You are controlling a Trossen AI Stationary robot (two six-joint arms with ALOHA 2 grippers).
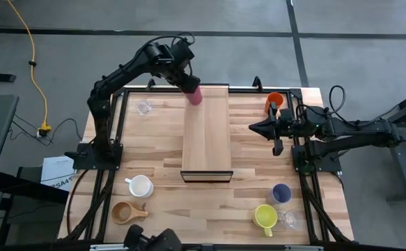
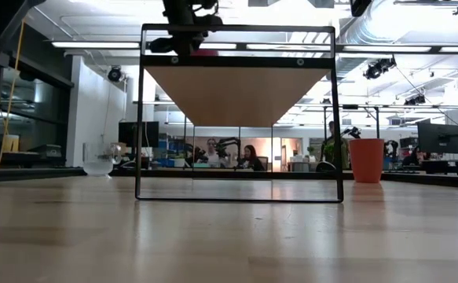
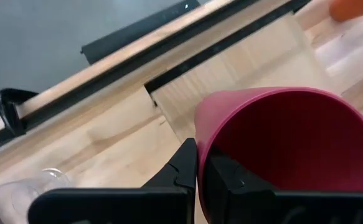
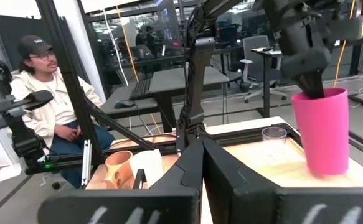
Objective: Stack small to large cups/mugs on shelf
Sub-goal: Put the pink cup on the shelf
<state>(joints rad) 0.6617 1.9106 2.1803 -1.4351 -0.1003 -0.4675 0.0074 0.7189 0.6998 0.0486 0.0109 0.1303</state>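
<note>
We find the left gripper (image 3: 197,165) closed on the rim of the red tumbler (image 1: 195,96), one jaw inside the wall and one outside, holding it at the far left corner of the shelf (image 1: 207,139). In the right wrist view the tumbler's base appears at or just above the plank, though we cannot confirm contact. To do this step well, we judge the tumbler should go down level and fully inboard of the plank's edge, and the jaws should part only once the base is seated — a rim grip lets a tall cup tip if it is released early. The right gripper (image 1: 255,127) waits just off the shelf's right side with its jaws closed on nothing, near the orange tumbler (image 1: 274,102). On the surface (image 1: 161,202) a clear glass (image 1: 143,107) stands at the far left; the white mug (image 1: 141,186) and brown wooden cup (image 1: 125,213) stand near left; the lavender-blue tumbler (image 1: 281,192), yellow mug (image 1: 265,217) and a second glass (image 1: 290,220) stand near right. Beyond lies an office — desks, monitors and a seated person (image 4: 47,93) close behind the rig.
</note>
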